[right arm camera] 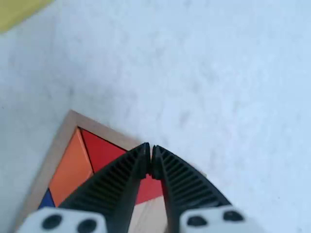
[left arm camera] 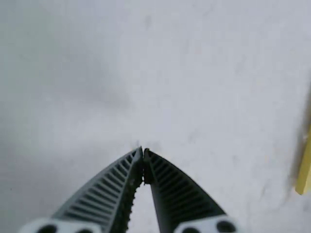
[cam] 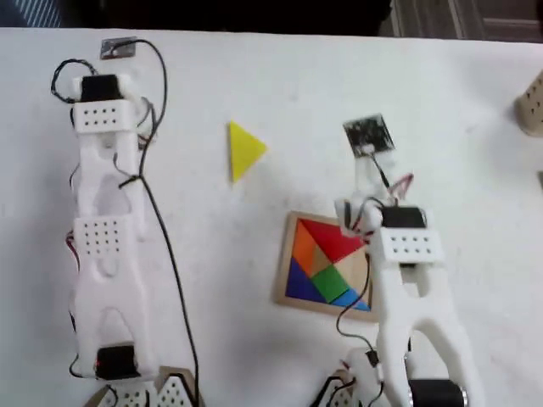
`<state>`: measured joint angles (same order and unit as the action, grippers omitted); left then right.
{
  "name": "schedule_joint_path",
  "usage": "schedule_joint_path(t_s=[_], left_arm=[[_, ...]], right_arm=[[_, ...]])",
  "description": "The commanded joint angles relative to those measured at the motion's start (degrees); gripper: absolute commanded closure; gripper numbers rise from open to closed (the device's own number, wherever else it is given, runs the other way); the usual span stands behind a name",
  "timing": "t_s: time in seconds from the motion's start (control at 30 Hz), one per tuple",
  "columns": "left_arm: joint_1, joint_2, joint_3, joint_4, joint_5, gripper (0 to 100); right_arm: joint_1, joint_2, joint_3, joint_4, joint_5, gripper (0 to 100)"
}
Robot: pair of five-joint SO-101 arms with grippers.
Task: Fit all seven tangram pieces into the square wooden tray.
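Judged close to finished. Already lying flat in the square wooden tray (cam: 282, 271), near the middle of the white table (cam: 212, 254) in the high view: a large red triangle (cam: 333, 237) toward the far corner, an orange parallelogram (cam: 304, 248) along the side next to it, a dark blue piece (cam: 299, 281) at the near corner, a green piece (cam: 327, 282) beside that, and a sliver of light blue (cam: 349, 298) at the near edge. Between red and green, a tan patch (cam: 349, 270): either a wood-coloured piece or bare tray floor, impossible to tell from here, with that side of the tray partly hidden under the right arm. Still outside: the yellow triangle (cam: 244, 150), flat on the bare table, well apart from the tray, beyond it and toward the left arm's side, touched by neither arm. Left to do, as a judgement: fetching at least this one piece and seating it in any remaining gap. Looks thin, flat and sharp-cornered, so probably awkward to pinch off the surface. As for the right gripper (right arm camera: 149, 151): closed tip to tip on nothing, hovering above the red triangle near the tray's rim. As for the left gripper (left arm camera: 143, 154): likewise closed and empty, over bare table, with the yellow triangle's edge off to one side.
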<state>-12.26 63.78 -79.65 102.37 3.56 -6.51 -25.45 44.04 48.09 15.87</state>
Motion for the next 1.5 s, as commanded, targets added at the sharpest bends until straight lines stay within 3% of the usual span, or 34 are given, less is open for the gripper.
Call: schedule_joint_path(t_s=[0.0, 0.23, 0.33, 0.43, 0.57, 0.7, 0.77, 1.03, 1.3, 1.47], left_arm=[[-1.45, -8.4, 3.16, 0.44, 0.53, 98], [-1.1, -34.07, 36.92, -0.88, -1.05, 98], [-1.45, -46.02, 54.68, -7.82, -1.23, 98], [-1.45, -56.84, 75.16, -19.78, -1.32, 98], [-1.45, -68.88, 100.92, -41.49, -1.23, 98], [-3.03, -77.85, 118.33, -57.85, -1.23, 98], [-3.91, -81.63, 122.46, -61.36, -1.23, 98], [-4.79, -86.64, 127.3, -62.59, -1.23, 98], [-4.79, -86.55, 127.65, -65.14, -1.58, 98], [-4.79, -86.55, 127.65, -65.14, -1.58, 98]], right_arm=[[-4.88, 7.52, -9.41, -3.03, -3.16, 97.8], [-9.98, 32.48, -26.46, -12.97, -8.7, 97.8], [-10.15, 42.95, -36.13, -13.05, -10.73, 97.8], [-10.15, 51.91, -46.07, -13.41, -10.73, 98.0], [-9.89, 61.67, -59.87, -13.49, -10.73, 98.1], [-10.15, 70.2, -73.23, -13.49, -10.73, 98.1], [-10.77, 74.68, -79.82, -13.49, -10.73, 98.1], [-14.99, 93.76, -103.74, -10.42, -10.73, 98.1], [-15.08, 103.69, -124.22, 4.26, -10.73, 98.1], [-15.69, 104.48, -134.77, 22.99, -16.0, 98.1]])
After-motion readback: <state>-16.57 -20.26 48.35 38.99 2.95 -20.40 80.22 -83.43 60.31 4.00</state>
